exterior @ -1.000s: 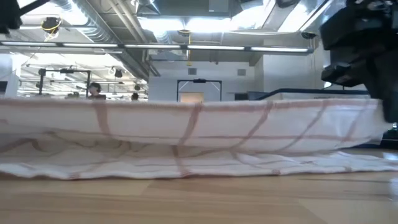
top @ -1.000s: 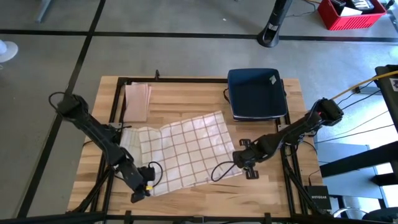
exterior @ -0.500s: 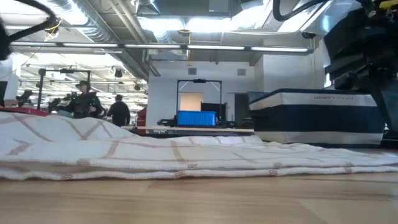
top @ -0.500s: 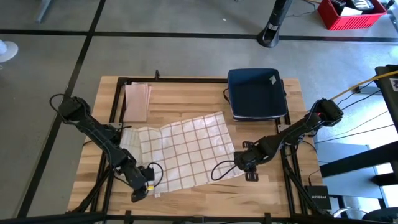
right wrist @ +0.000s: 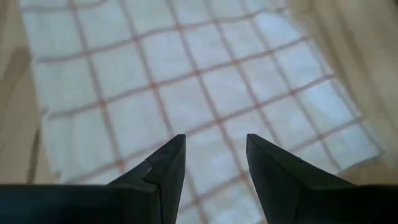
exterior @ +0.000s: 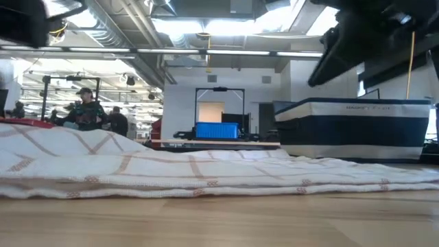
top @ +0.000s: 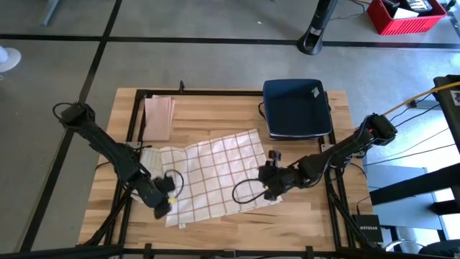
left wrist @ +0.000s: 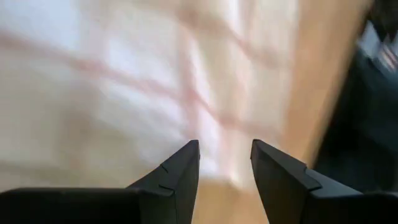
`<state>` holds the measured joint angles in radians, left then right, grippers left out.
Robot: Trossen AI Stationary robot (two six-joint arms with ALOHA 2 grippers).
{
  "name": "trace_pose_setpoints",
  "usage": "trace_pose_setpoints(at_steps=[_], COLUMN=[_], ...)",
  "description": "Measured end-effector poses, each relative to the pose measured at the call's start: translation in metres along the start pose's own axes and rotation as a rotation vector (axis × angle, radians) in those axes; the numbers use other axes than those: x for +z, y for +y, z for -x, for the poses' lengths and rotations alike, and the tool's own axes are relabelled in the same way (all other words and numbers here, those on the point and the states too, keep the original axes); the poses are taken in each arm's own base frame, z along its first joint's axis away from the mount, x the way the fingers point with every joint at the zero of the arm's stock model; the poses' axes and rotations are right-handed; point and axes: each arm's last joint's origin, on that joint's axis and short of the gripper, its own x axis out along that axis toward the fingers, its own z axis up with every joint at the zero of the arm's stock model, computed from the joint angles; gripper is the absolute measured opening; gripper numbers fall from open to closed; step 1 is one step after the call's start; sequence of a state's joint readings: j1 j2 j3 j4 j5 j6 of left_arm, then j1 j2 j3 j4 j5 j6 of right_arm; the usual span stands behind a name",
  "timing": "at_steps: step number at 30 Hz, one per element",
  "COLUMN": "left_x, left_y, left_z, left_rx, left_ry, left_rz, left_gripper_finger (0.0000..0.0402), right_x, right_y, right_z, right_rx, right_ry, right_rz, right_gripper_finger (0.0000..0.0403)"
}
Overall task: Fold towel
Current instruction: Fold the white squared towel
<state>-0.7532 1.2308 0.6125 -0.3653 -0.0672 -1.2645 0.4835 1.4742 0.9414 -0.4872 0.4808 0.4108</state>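
You see one checked towel (top: 215, 180) in the middle of the table (top: 309, 216), lying low and spread out, with a raised wrinkle at its left side in the low view. I judge that one fold is perhaps made, because the shape is not a clean rectangle and its left part looks doubled, but I cannot tell this for sure. The edges are not lined up, so more folding and smoothing is left.

The left gripper (top: 164, 204) is at the lower left of the high view, over the towel's lower left corner. Its fingers (left wrist: 180, 171) stand apart with nothing between them. The right gripper (top: 269, 188) is at the towel's right edge, also spread and empty, with the cloth under it.

Counted: one towel in work, one small folded cloth (top: 159, 118) at the upper left of the table, one dark tray (top: 296, 108) at the upper right, two arms.
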Motion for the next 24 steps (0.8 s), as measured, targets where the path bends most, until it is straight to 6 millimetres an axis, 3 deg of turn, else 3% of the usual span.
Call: trace_pose_setpoints(at_steps=[5, 12, 20, 24], left_x=[0.007, 0.013, 0.019, 0.021], left_y=[0.006, 0.009, 0.013, 0.016], left_z=[0.005, 0.001, -0.002, -0.002], left_rx=[0.125, 0.244, 0.309, 0.336], left_ry=[-0.285, -0.482, -0.515, -0.505], left_rz=[-0.032, -0.123, -0.168, -0.161], left_gripper_finger=[0.0139, 0.0139, 0.0139, 0.0139], right_x=[-0.02, -0.062, -0.09, -0.105], right_y=[-0.007, -0.009, -0.012, -0.007], right_z=[-0.018, -0.034, -0.039, -0.031], right_rx=[0.054, 0.181, 0.251, 0.231], right_ry=[0.049, 0.198, 0.337, 0.442], right_rz=[-0.029, -0.099, -0.176, -0.162], right_gripper_finger=[0.0172, 0.0172, 0.0172, 0.0172])
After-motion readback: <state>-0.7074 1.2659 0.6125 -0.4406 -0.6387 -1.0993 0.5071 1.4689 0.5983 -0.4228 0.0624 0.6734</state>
